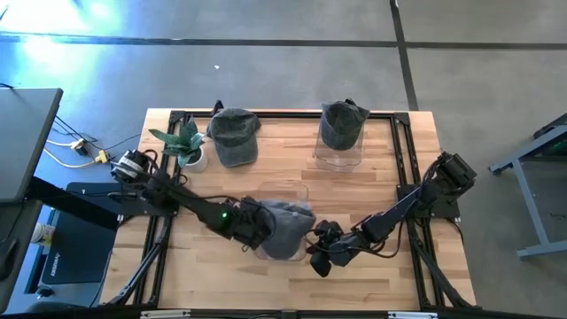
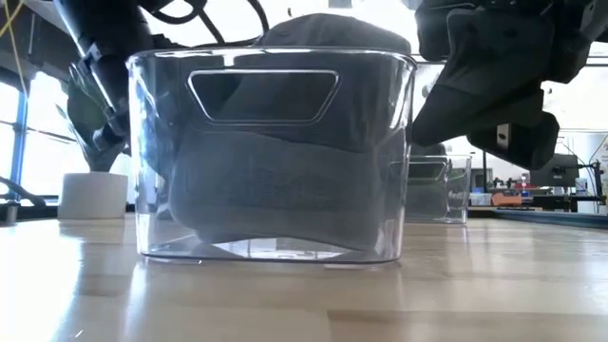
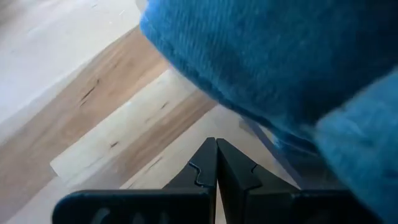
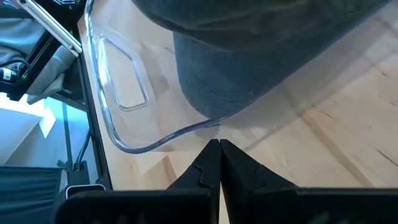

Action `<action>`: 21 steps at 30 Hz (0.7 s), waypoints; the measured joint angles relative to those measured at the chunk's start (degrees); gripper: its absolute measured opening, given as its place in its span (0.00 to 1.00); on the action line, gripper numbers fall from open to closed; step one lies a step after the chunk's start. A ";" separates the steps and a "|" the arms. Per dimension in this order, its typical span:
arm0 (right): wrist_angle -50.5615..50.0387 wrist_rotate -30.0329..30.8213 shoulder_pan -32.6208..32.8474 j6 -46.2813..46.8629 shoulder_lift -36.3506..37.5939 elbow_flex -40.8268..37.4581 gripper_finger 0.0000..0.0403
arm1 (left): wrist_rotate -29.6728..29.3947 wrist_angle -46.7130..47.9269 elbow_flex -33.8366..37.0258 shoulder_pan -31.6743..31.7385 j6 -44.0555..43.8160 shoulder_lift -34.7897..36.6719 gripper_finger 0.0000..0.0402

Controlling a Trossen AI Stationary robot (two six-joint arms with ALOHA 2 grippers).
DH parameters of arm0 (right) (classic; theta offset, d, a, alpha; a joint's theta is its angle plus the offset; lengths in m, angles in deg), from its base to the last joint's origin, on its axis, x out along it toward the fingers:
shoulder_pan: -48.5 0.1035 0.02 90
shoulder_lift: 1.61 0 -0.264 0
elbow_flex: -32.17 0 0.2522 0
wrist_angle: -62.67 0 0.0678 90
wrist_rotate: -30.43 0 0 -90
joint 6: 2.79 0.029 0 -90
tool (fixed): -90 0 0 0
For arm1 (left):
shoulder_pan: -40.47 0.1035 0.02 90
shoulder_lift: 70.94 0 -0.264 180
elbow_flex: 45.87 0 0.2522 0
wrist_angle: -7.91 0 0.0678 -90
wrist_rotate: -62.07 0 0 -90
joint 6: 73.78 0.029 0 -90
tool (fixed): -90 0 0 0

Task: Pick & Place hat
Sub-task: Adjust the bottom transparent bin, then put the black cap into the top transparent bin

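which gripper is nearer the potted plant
Left. The left gripper sits at the near bin's left side, on the same half of the table as the potted plant. The right gripper is on that bin's far side, farther from the plant.

left arm [image 1: 186, 202]: stretched inward, low, jaws closed | right arm [image 1: 403, 206]: stretched inward, low, jaws closed

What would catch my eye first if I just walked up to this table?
Probably the grey hat stuffed into a clear plastic bin near the table's front edge, with both dark arms meeting over it, the left gripper and right gripper with fingers shut. Farther back sit another grey hat beside a small potted plant, and a third hat on a second clear bin.
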 joint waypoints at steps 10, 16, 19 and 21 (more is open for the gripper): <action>-2.38 -1.25 0.00 1.30 0.85 0.00 0.00 | 3.61 5.50 -0.42 -2.23 -0.65 2.50 0.00; -14.59 -1.99 -0.02 3.59 7.07 0.07 0.00 | 5.17 16.74 -1.63 -5.22 -4.37 7.82 0.00; -21.17 -2.30 -0.02 3.59 10.91 0.07 0.00 | 6.81 20.10 -1.40 -5.60 -4.26 10.56 0.00; -24.65 -2.35 -0.16 3.59 13.31 0.07 0.00 | 7.45 20.96 -1.57 -5.42 -4.18 12.61 0.00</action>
